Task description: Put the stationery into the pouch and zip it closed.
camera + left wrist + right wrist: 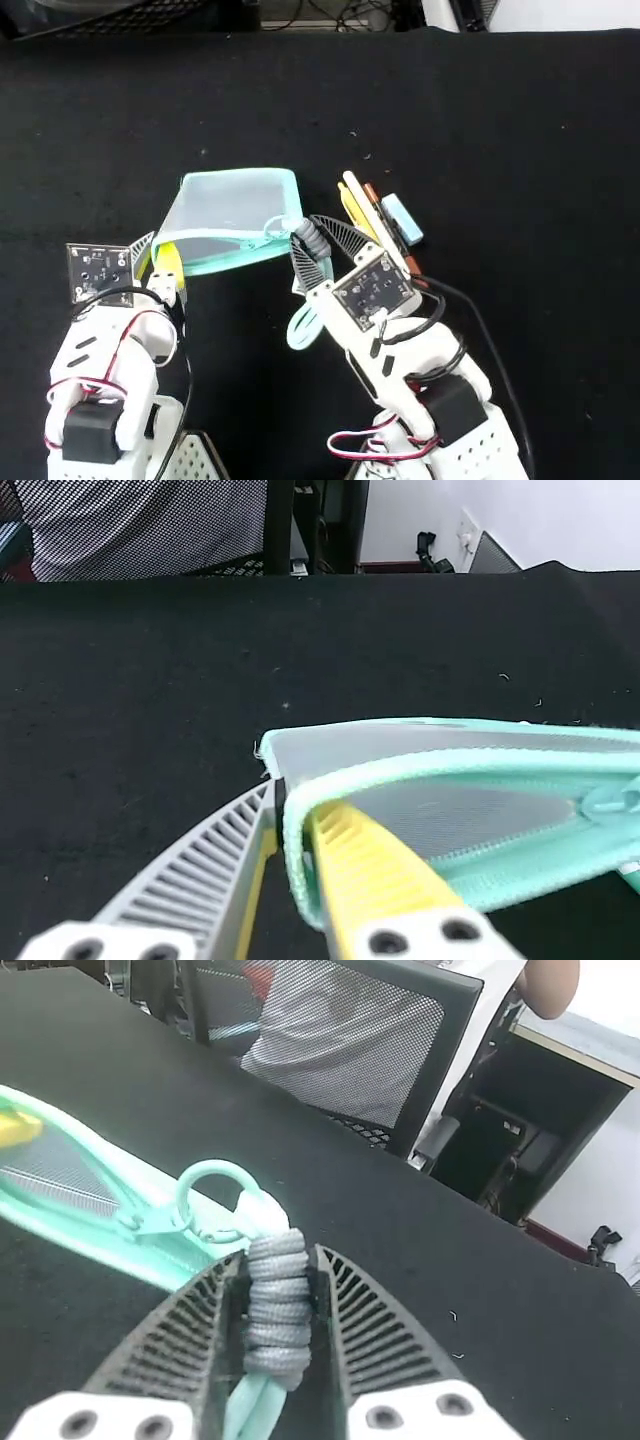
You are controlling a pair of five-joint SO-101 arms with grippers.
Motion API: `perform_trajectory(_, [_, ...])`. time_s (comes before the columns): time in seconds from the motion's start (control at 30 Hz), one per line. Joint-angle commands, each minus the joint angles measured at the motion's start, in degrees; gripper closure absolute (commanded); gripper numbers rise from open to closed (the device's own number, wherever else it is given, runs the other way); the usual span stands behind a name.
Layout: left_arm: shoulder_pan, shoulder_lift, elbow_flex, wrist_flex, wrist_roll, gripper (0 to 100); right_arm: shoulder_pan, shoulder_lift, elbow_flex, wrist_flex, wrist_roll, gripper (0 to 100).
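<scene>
My left gripper pinches the open lip of the one mint pouch; my right gripper is clamped on the grey coiled cord by its zipper pull. About four pens and one blue eraser lie just beside the pouch.

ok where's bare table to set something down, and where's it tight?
Free: the table beyond the pouch up to its far edge, the strip left of the pouch, the stretch right of the pens. Tight: the right pincer, shut on the pouch strap, sits beside the pens; the left pincer clamps the pouch's near corner.
</scene>
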Motion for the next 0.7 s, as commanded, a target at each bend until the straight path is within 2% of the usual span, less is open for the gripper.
perform_trajectory(0.0, [-0.5,-0.4,-3.5,0.2,0.1,97,2.4,-0.6,-0.7,-0.4,0.4,98.6])
perform_trajectory(0.1, [-1.2,-0.4,-3.1,0.0,0.1,97,4.8,-0.6,-0.3,-2.5,0.0,98.6])
perform_trajectory(0.27, [-8.4,-0.4,-2.2,-2.1,0.0,97,8.5,-0.6,-0.2,-3.5,-0.2,98.6])
perform_trajectory(0.47, [-9.0,-0.4,3.0,-7.1,-0.3,97,8.8,-0.6,-0.4,-3.5,-2.1,98.6])
perform_trajectory(0.67, [-8.8,-0.4,3.5,-7.2,0.0,97,5.4,-0.4,-0.3,-3.2,-2.2,98.5])
